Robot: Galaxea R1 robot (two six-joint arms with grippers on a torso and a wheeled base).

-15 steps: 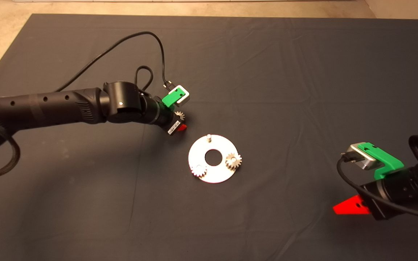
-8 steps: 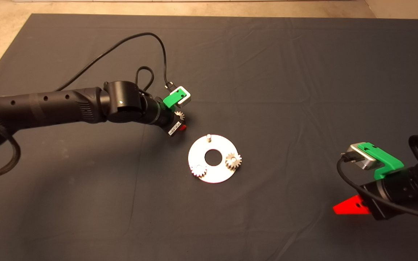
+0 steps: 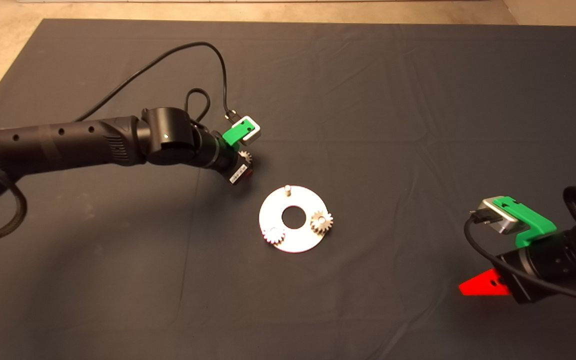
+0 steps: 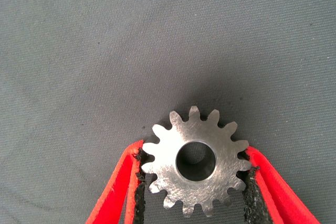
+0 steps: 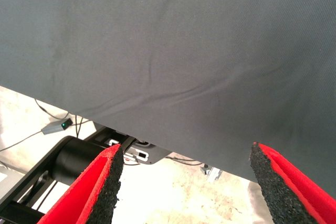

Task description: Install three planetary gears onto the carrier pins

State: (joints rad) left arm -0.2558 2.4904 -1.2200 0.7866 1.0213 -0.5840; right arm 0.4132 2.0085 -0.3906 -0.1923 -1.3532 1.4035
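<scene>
A silver disc (image 3: 299,198) lies mid-mat. Two planetary gears (image 3: 321,222) (image 3: 273,234) sit on its carrier pins; the third pin (image 3: 287,189) stands bare at the disc's far edge. My left gripper (image 3: 246,166) is a short way up and left of the disc, shut on a third gear (image 3: 246,158). In the left wrist view that toothed gear (image 4: 167,165) sits flat between the two black pads (image 4: 139,184), which touch its teeth on both sides. My right gripper (image 3: 485,287) waits at the lower right, open (image 5: 184,153) with nothing between its fingers.
The dark mat (image 3: 398,125) shows shallow wrinkles. A black cable (image 3: 168,55) loops over the left arm. The right wrist view looks past the mat's edge (image 5: 157,153) to a pale floor and dark hardware (image 5: 79,161).
My left gripper has closed, and the gear has stayed between its fingers. The disc, its two gears and the right arm have not moved.
</scene>
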